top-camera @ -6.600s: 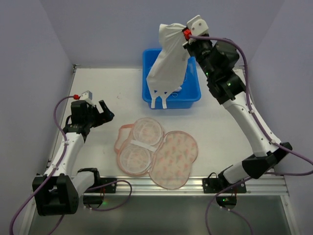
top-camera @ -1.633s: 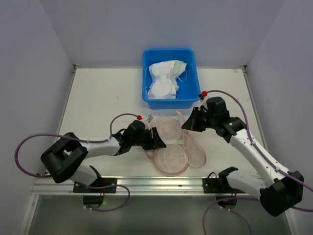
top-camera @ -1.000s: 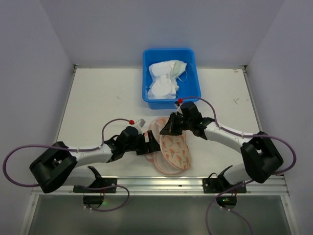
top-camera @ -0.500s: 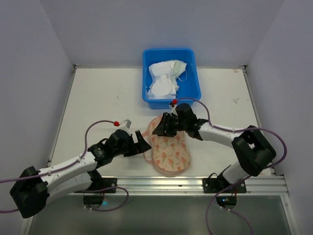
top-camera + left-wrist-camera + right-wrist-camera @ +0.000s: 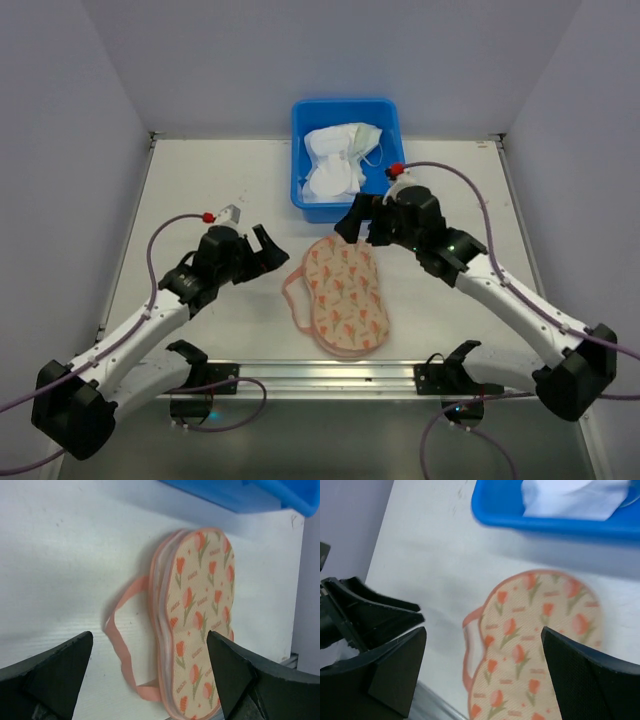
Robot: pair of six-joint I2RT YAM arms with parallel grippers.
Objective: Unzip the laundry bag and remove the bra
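Observation:
The laundry bag (image 5: 346,296) lies folded flat on the table, tulip print up, its pink loop (image 5: 293,296) sticking out to the left. It lies in the middle of the left wrist view (image 5: 200,610) and shows below the fingers in the right wrist view (image 5: 540,645). The white bra (image 5: 335,160) sits bunched in the blue tub (image 5: 297,160) behind it. My left gripper (image 5: 265,248) hangs open just left of the bag, nothing between its fingers (image 5: 150,636). My right gripper (image 5: 360,226) hovers open above the bag's far end, near the tub's front wall, and is empty too (image 5: 483,630).
The tub's front wall (image 5: 520,515) runs across the top of the right wrist view, with white bra fabric (image 5: 575,495) inside. The metal rail (image 5: 330,375) runs along the table's near edge, close to the bag. Purple walls close in left, right and behind.
My right gripper has opened and let go of the bag's flap, which now lies folded flat. Both arms have drawn back from the bag, the left leftward, the right up and rightward.

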